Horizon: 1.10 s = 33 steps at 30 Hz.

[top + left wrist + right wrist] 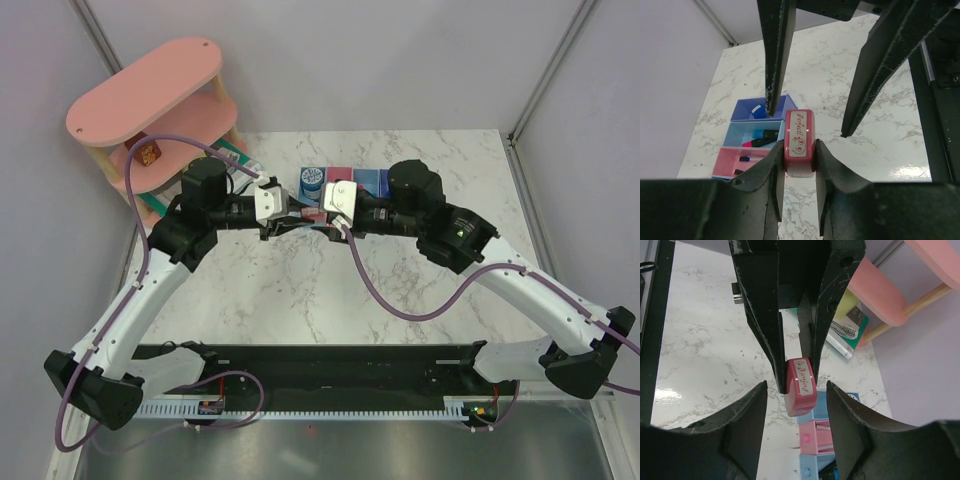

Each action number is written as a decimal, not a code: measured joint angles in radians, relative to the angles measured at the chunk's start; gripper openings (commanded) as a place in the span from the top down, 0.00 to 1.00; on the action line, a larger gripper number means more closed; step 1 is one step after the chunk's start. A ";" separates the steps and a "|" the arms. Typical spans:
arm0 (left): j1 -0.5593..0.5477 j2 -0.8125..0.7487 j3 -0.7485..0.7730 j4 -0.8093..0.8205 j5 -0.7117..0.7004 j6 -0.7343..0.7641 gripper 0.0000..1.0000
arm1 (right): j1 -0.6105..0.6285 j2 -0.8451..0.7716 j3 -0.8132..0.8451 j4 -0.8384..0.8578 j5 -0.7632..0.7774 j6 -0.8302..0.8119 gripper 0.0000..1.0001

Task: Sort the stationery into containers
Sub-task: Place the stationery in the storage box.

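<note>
"Desk (400, 290), marbled. Row of joined bins (345, 182) toward its far side. Arms?"

"Both meet near the bins. Left tool (800, 146) pinches the pink eraser (799, 134) across its broad faces, held off the desk. Right tool (797, 386) is spread wide, fingers on either side of it; contact unclear."

"Handling?"

"Light, rubbery, slightly yielding, I'd judge. Glossy printed face may slip. Take the free end across the flat sides, moderate squeeze."

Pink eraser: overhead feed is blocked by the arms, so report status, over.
Left gripper shut on pink eraser, held above table. Right gripper open, straddling it. Bins close by, nothing seen blocking.
</note>
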 measured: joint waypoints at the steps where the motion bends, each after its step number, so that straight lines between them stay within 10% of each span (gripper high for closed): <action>1: 0.000 -0.003 0.000 -0.001 0.016 0.001 0.98 | 0.000 -0.002 0.000 0.002 -0.001 0.001 0.42; 15: 0.000 -0.056 0.000 -0.089 0.094 0.097 0.98 | 0.004 -0.001 0.000 -0.003 -0.047 0.024 0.51; 23: 0.004 -0.055 0.000 -0.101 0.097 0.113 0.98 | 0.005 0.009 0.000 -0.015 -0.080 0.042 0.80; 24: 0.004 -0.054 0.000 -0.105 0.096 0.115 0.92 | 0.005 0.010 0.000 -0.015 -0.082 0.045 0.82; 27: 0.005 -0.054 0.000 -0.110 0.093 0.116 0.34 | 0.007 0.012 0.000 -0.016 -0.082 0.048 0.85; 28: 0.005 -0.054 0.000 -0.111 0.092 0.116 0.01 | 0.008 0.013 0.000 -0.014 -0.080 0.048 0.86; 33: -0.002 -0.054 -0.011 -0.116 0.040 0.117 0.00 | 0.009 0.016 0.000 -0.003 -0.056 0.050 0.87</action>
